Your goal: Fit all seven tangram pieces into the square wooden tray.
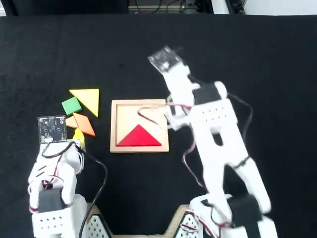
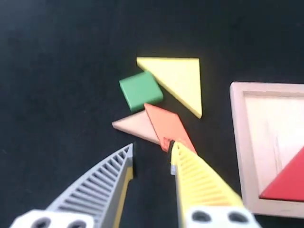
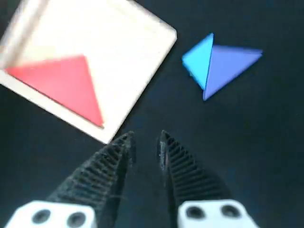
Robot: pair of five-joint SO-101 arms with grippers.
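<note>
The square wooden tray lies mid-table and holds a big red triangle. To its left lie a yellow triangle, a green square, an orange parallelogram and a peach triangle. My left gripper is open just short of these. Its yellow fingertip is at the parallelogram's near end, and nothing is between the fingers. A light blue triangle and a darker blue triangle touch each other beyond the tray's corner. My right gripper hangs slightly open above the cloth, holding nothing.
Black cloth covers the whole table. The white right arm reaches over the tray's right side and hides the cloth there. The left arm's base stands at the front left. Bare cloth stretches along the far side.
</note>
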